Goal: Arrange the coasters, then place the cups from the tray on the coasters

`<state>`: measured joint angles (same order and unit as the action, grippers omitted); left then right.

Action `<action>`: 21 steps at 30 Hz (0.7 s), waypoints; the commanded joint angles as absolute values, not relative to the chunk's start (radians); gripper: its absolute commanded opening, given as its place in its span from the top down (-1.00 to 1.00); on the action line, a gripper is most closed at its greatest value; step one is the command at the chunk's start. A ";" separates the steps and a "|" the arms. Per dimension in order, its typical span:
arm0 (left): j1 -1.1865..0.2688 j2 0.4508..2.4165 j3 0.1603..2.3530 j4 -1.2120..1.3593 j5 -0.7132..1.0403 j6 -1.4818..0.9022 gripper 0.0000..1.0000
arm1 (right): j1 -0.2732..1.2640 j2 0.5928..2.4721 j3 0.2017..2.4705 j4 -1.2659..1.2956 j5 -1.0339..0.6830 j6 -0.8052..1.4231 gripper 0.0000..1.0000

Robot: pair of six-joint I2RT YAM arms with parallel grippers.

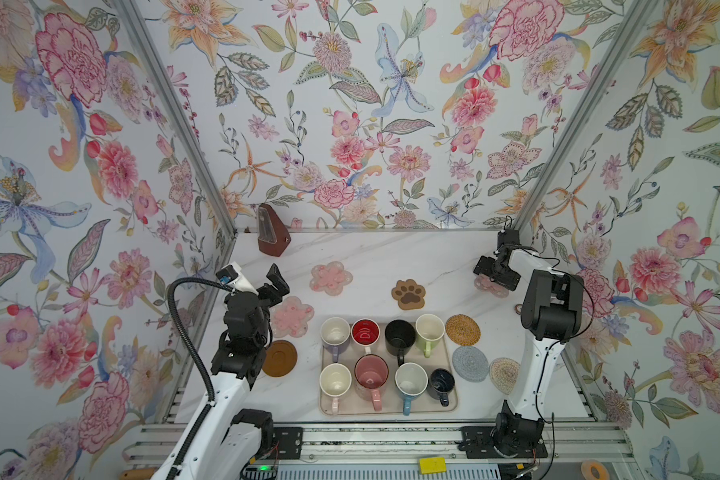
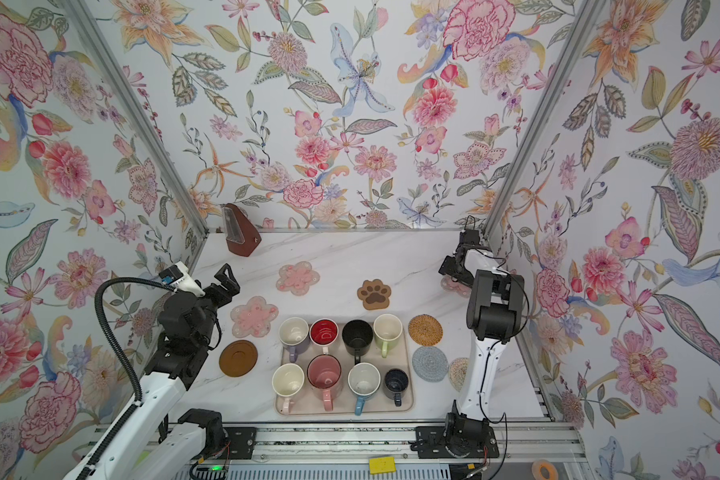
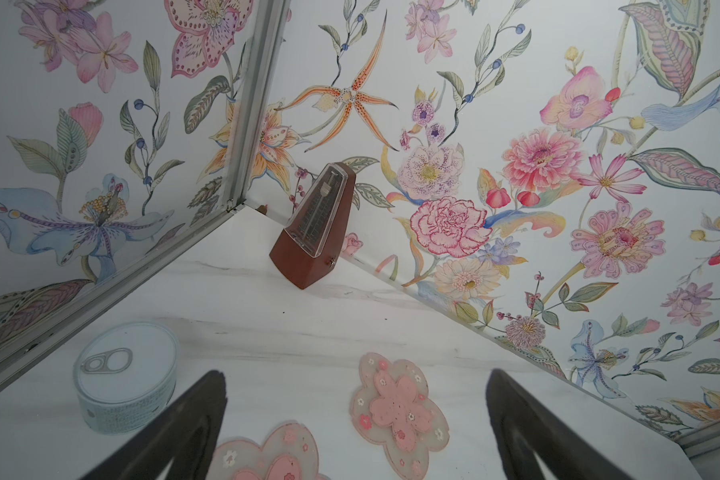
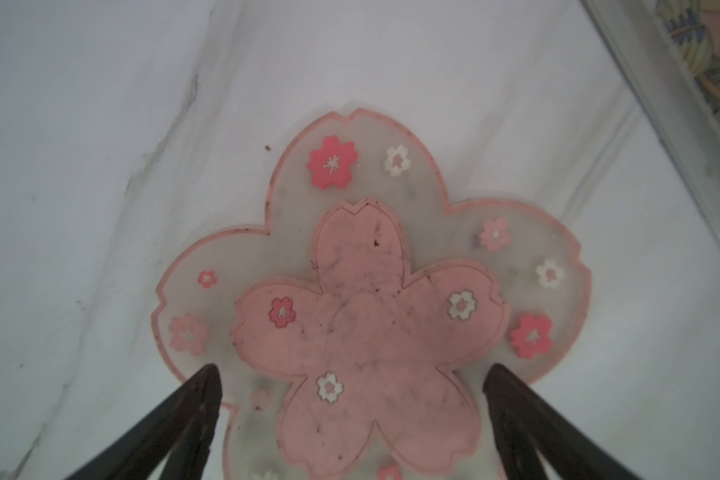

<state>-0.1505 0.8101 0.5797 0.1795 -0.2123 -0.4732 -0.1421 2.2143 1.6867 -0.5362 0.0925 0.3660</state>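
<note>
The beige tray (image 1: 451, 401) holds several cups, among them a lavender cup (image 1: 335, 332), a black cup (image 1: 399, 336) and a blue cup (image 1: 410, 380). Coasters lie around it: two pink flowers (image 1: 331, 277) (image 1: 292, 316), a paw print (image 1: 409, 293), a brown disc (image 1: 279, 358), a rattan round (image 1: 462, 330), a grey round (image 1: 470, 363) and a cream round (image 1: 503, 374). My right gripper (image 4: 352, 399) hangs open just above a third pink flower coaster (image 4: 371, 299) at the right wall, holding nothing. At the left, my left gripper (image 1: 278, 282) is raised, open and empty.
A brown metronome (image 1: 272, 230) stands in the back left corner. A pale-blue lidded can (image 3: 125, 376) sits by the left wall. Flowered walls close in the left, back and right sides. A metal rail (image 1: 375, 436) runs along the front.
</note>
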 commanded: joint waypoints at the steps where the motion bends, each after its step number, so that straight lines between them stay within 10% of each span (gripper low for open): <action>1: -0.144 0.810 0.611 0.195 -0.193 -0.488 -0.98 | -0.138 2.137 1.621 -0.510 0.068 0.370 -0.98; 21: -0.143 0.796 0.600 0.183 -0.193 -0.449 -0.98 | -0.025 2.107 1.460 -0.514 0.283 0.303 -0.99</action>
